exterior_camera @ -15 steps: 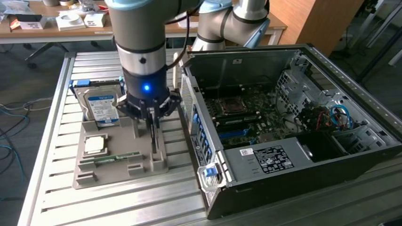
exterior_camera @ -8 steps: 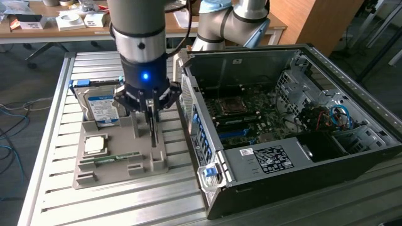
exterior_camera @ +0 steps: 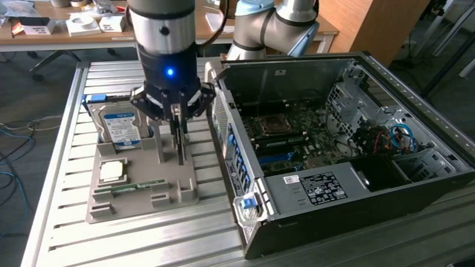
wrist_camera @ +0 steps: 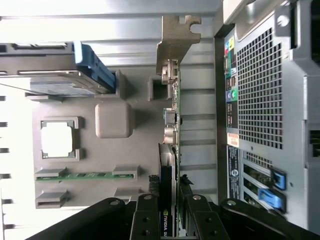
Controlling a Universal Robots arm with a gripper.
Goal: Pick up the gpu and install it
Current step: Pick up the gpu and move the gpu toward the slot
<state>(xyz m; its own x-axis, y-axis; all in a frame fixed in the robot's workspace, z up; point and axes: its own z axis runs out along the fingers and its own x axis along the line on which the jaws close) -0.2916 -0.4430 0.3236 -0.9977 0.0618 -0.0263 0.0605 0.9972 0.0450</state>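
floor (exterior_camera: 30,89): dark grey, cables (exterior_camera: 22,125) trailing; back: cluttered wooden desk (exterior_camera: 59,38), wooden cabinet (exterior_camera: 382,22); worktable (exterior_camera: 148,239): slatted aluminium

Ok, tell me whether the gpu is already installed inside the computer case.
No, the gpu is held on edge over the grey holder outside the computer case, with the gripper at one end of it.

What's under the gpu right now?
Grey parts tray on the slatted table. The gpu stands on edge in the gripper; its lower edge and any contact with the tray are hidden.

The thin gpu (wrist_camera: 171,125) stands edge-on over the grey tray (wrist_camera: 100,155), seemingly clamped.
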